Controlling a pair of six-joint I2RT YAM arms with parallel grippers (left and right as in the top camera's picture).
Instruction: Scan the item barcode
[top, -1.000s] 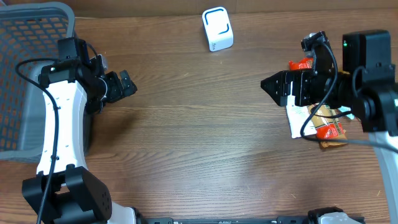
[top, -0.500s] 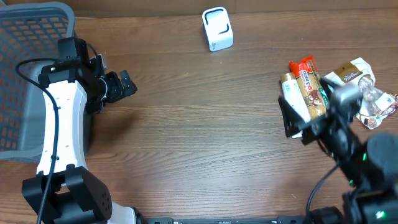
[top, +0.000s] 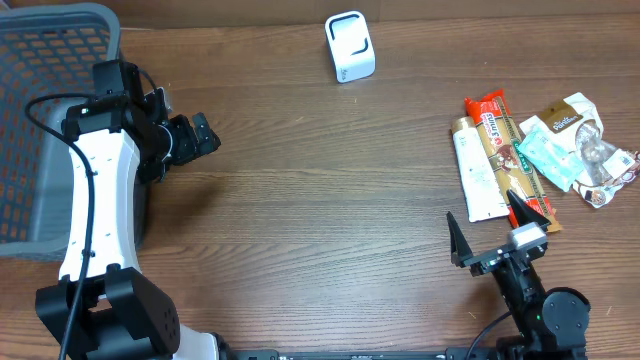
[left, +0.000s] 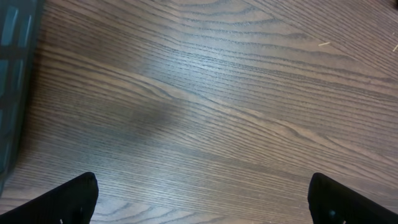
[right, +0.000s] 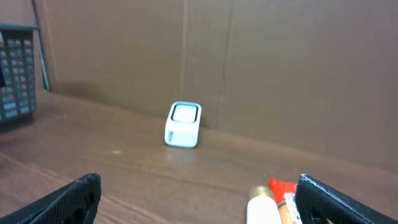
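Snack packets (top: 515, 160) lie in one overlapping heap at the right side of the table (top: 320, 220), well apart from the scanner (top: 349, 46). At least five can be counted; the overlap hides the exact number. Among them are a white tube-like pack (top: 478, 170), a long glossy bar wrapper in red and brown, a mint-green pouch (top: 548, 157) and two crinkly clear bags, one with a brown label (top: 566, 115).

One scanner stands at the far edge: a small white box with rounded corners and a dark-rimmed window on its face. One grey plastic basket (top: 40, 60) with lattice walls sits at the left. The tabletop is dark wood grain, and a plain brown board rises behind it.

Two arms are present. The left gripper (top: 203, 138) hangs beside the basket, jaws spread wide over bare wood, holding nothing. The right gripper (top: 488, 232) is raised at the near edge, jaws equally wide apart and empty. From overhead one finger (top: 522, 208) overlaps the near end of the heap; it is well above and does not touch.
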